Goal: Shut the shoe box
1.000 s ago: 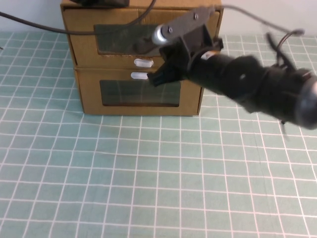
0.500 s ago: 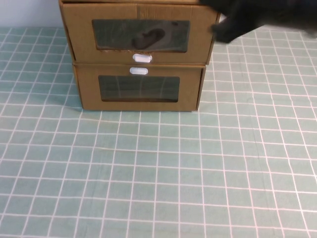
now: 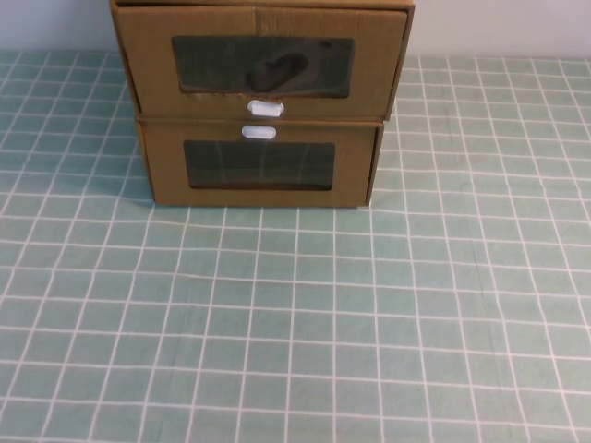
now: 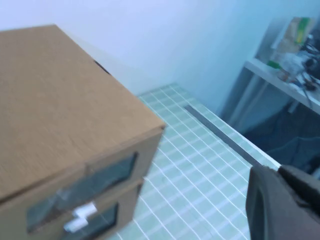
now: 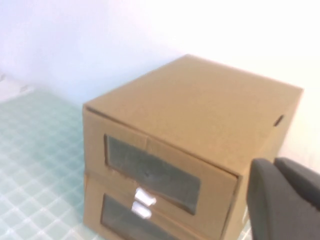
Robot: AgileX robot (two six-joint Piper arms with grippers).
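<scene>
High view: you've got two cardboard boxes stacked at the far middle of the worktop (image 3: 295,323). The shoe box (image 3: 261,63) is the top one, with its white tab (image 3: 265,109) below its window (image 3: 263,66). The lower box (image 3: 261,166) has its tab above its window. The shoe box front sits about flush with its shell, with no drawer sticking out that I can see. I'd judge the close as done or all but done. Neither arm is in this view, and nothing touches the boxes.

Left wrist view: the left gripper (image 4: 285,205) shows only as a dark lump at the frame corner, well apart from the shoe box (image 4: 65,105) and off to its side, over the green grid. You can't tell from this whether its fingers are open or closed. The drawer front again looks seated, though this view is blurred.

Right wrist view: the right gripper (image 5: 282,200) is likewise just a dark corner piece, near the shoe box (image 5: 200,125) on its other side, apparently clear of it. Its finger state can't be told either. The front panel sits level with the box edge here too.

What's left: at most, confirm the drawer is fully home and park the arms.
</scene>
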